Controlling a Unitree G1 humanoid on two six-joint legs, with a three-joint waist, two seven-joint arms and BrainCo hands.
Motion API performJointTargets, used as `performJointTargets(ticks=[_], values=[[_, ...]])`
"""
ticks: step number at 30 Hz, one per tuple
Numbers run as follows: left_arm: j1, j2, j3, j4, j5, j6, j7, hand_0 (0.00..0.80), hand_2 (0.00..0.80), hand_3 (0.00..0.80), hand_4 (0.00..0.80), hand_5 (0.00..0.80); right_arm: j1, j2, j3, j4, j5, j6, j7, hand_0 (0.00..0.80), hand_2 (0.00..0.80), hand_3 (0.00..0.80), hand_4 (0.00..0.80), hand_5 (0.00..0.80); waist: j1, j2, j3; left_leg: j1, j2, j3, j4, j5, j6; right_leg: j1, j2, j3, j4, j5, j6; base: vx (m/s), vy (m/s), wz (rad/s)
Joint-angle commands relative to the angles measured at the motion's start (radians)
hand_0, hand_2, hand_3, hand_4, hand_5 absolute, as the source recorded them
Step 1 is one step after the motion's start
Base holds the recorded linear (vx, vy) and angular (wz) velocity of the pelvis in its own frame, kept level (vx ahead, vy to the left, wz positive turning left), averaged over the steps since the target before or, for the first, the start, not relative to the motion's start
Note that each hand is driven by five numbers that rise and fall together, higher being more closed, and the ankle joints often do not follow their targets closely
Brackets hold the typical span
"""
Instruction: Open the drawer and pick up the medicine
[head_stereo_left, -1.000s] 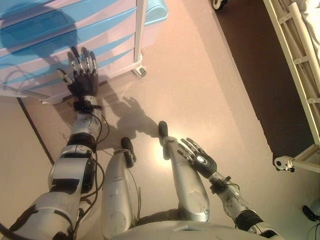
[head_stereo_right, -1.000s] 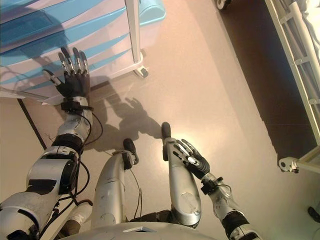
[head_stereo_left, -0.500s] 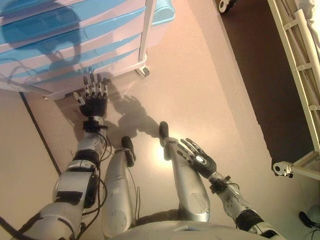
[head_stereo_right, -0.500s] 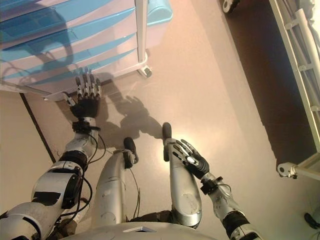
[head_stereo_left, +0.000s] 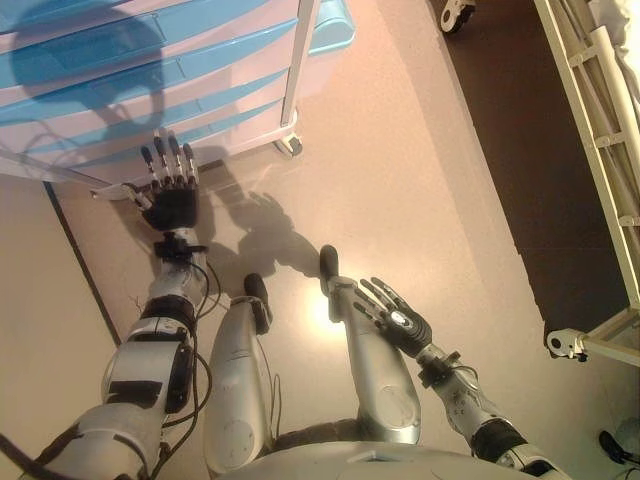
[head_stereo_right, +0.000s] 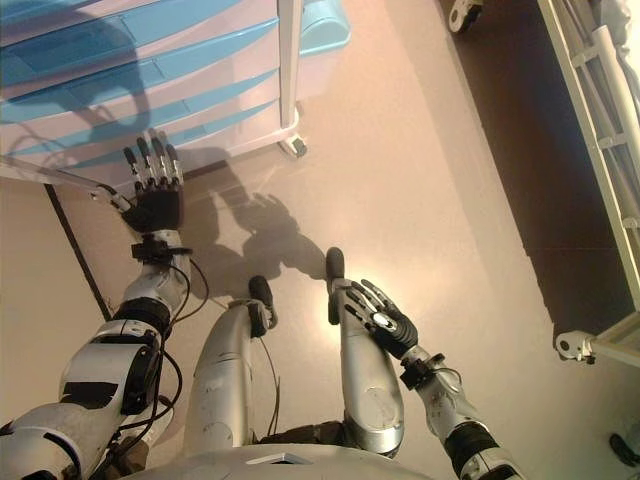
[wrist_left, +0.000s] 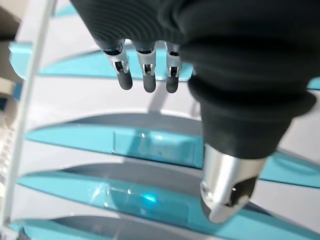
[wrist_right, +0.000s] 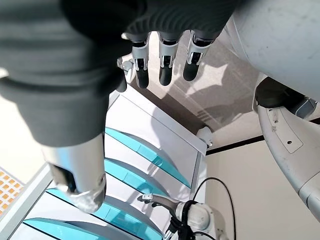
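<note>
open left hand (head_stereo_left: 172, 205) before closed drawers (head_stereo_left: 130, 75), right hand (head_stereo_left: 398, 320) idle

Head cameras look down; wrist cameras closely face the drawer unit (wrist_left: 150, 145).

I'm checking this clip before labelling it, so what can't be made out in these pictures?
- Medicine: in no view; every drawer front of the cabinet looks shut.
- Cabinet top: cut off by the eye views' upper edge.
- Whether the left hand touches the cabinet: unclear from above.
- Bed frame: cut off at the right edge.
</note>
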Motion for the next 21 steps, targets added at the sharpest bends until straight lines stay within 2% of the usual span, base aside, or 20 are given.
performJointTargets(ticks=[1,21], values=[[-0.020,0.020,0.050,-0.056,-0.008,0.002,-0.046,0.000,0.000,0.000,0.000,0.000,0.066,0.002,0.044,-0.043,0.014,0.004,0.008,0.000,0.000,0.000,0.000,0.000,0.011,0.046,-0.023,0.067,-0.052,0.017,-0.224,0.015,0.005,-0.022,0.024,-0.016,0.107,-0.078,0.028,0.000,0.000,0.00],[-0.086,0.089,0.074,-0.052,-0.008,-0.014,0.009,0.000,0.000,0.000,0.000,0.000,0.072,-0.035,0.044,-0.026,0.022,-0.015,0.024,0.000,0.000,0.000,0.000,0.000,0.001,0.064,-0.023,0.056,-0.054,0.026,-0.211,0.014,0.000,-0.038,0.016,-0.016,0.120,-0.090,0.016,0.001,0.002,0.00]])
